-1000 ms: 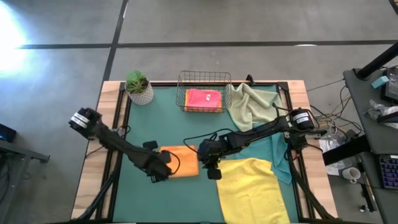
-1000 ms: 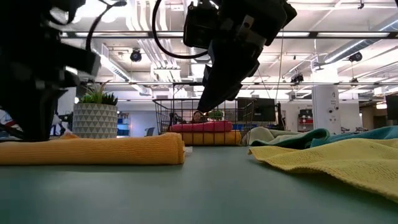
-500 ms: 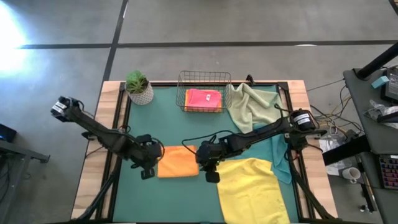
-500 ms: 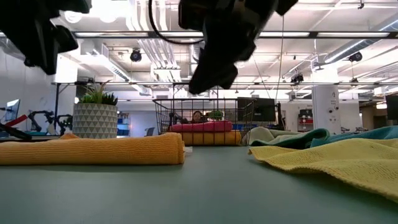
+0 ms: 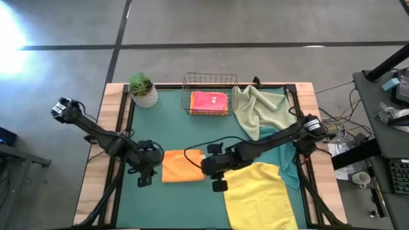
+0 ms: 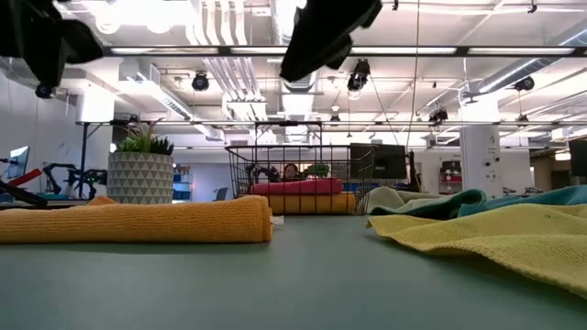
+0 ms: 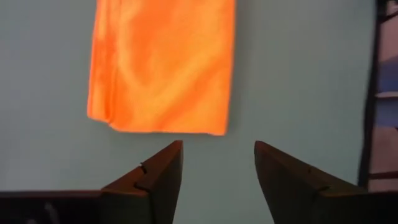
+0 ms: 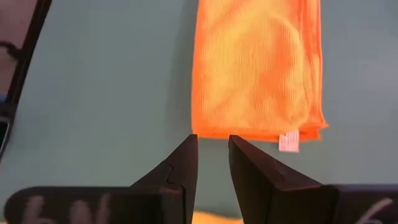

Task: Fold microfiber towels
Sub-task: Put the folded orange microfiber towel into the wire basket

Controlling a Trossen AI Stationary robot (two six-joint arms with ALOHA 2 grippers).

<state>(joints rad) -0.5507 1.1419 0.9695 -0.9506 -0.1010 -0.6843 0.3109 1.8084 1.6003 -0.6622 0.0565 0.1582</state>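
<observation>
Yellow towel point(image 5: 259, 197) spread flat at near right of bench point(image 5: 192, 201), one corner just beside right claw point(image 5: 218, 181). Folded orange towel point(image 5: 182, 166) mid-bench between both claws, nobody gripping it. Left claw point(image 5: 144, 177) just off its left edge, fingers half open, holding nothing. Right claw off towel's right side, fingers narrowly apart, nothing between them. Teal towel point(image 5: 287, 163) along right edge. Sage green towel point(image 5: 259, 108) crumpled far right. Wire basket point(image 5: 209, 94) at back holds pink towel point(image 5: 209, 101) on another orange one. Potted plant point(image 5: 142, 89) far left corner.

Bright, even light from ceiling strip lamps point(image 6: 229, 51); white glare on the floor point(image 5: 16, 35); wrist views soft, near claw fingers point(image 7: 155, 180) blurred.
</observation>
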